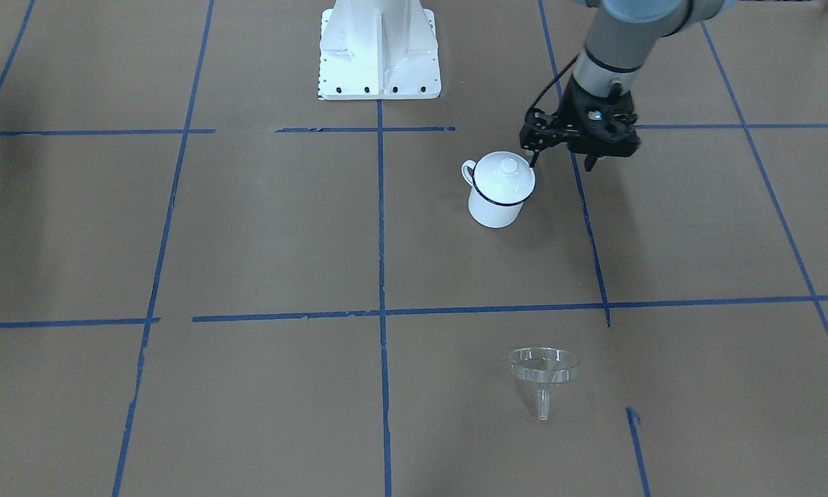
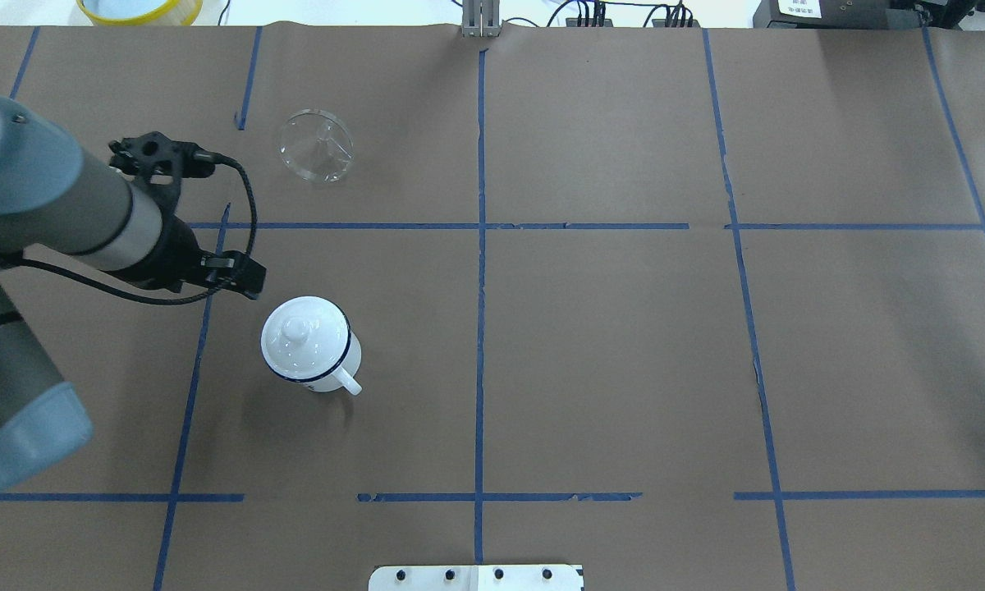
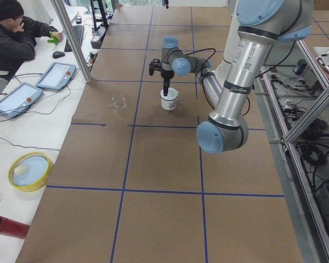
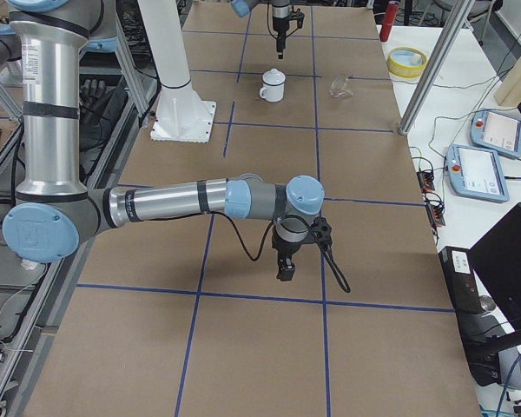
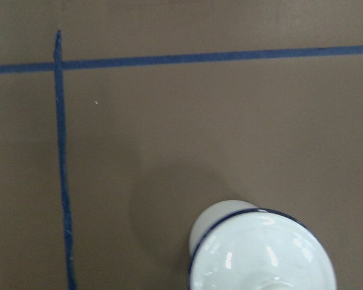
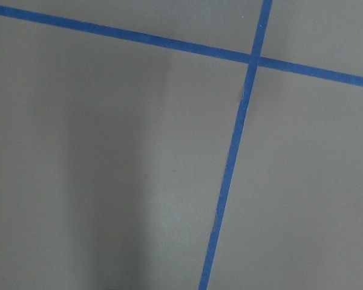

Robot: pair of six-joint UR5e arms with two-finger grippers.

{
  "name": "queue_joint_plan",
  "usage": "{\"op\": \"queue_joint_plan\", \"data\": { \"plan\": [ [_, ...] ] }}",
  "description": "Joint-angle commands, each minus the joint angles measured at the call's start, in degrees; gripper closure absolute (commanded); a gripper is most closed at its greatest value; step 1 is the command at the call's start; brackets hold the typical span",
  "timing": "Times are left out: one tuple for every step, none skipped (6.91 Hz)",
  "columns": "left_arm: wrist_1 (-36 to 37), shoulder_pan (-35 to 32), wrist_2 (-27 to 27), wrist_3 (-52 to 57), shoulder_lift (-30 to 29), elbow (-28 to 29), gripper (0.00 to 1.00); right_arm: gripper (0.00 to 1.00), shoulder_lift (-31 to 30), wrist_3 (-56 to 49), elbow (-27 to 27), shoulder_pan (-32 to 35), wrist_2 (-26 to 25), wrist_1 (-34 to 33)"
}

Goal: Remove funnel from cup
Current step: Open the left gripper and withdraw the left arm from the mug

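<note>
Shows, lower centre-right of the front-facing view, the funnel (image 1: pixel 544 369) lying on its side on the table (image 1: pixel 248 228), spout toward the bottom edge, outside the cup (image 1: pixel 495 200) and well apart from it. Shows the cup above centre, upright, handle at upper left, capped by a white knobbed lid (image 1: pixel 504 176). Places the left gripper (image 1: pixel 590 163) at upper right, near the cup; it is open. Places the right gripper (image 4: pixel 286 269) at lower centre of the right-side view, above bare paper; whether open or closed is impossible to tell.
</note>
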Motion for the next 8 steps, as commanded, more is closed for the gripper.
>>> {"op": "queue_joint_plan", "data": {
  "plan": [
    [-9.5, -15.5, -9.3, 16.6, 13.0, 0.8, 0.00, 0.00, 0.0, 0.0, 0.0, 0.0, 0.0, 0.0],
    [-9.5, -21.9, -12.7, 17.9, 17.8, 1.5, 0.00, 0.00, 0.0, 0.0, 0.0, 0.0, 0.0, 0.0],
    [-9.6, -22.5, -12.5, 18.0, 22.4, 3.8, 0.00, 0.00, 0.0, 0.0, 0.1, 0.0, 0.0, 0.0],
    [-9.7, -26.4, -12.8, 20.2, 24.1, 7.0, 0.00, 0.00, 0.0, 0.0, 0.1, 0.0, 0.0, 0.0],
    [-9.4, -32.9, -13.0, 37.6, 25.1, 10.3, 0.00, 0.00, 0.0, 0.0, 0.0, 0.0, 0.0, 0.0],
    [-8.7, -41.7, -14.8, 49.8, 25.1, 16.3, 0.00, 0.00, 0.0, 0.0, 0.1, 0.0, 0.0, 0.0],
    [-4.8, -43.8, -17.7, 50.9, 25.2, 17.6, 0.00, 0.00, 0.0, 0.0, 0.0, 0.0, 0.0, 0.0],
    [2.2, -44.8, -17.9, 50.8, 24.3, 17.2, 0.00, 0.00, 0.0, 0.0, 0.1, 0.0, 0.0, 0.0]
  ]
}}
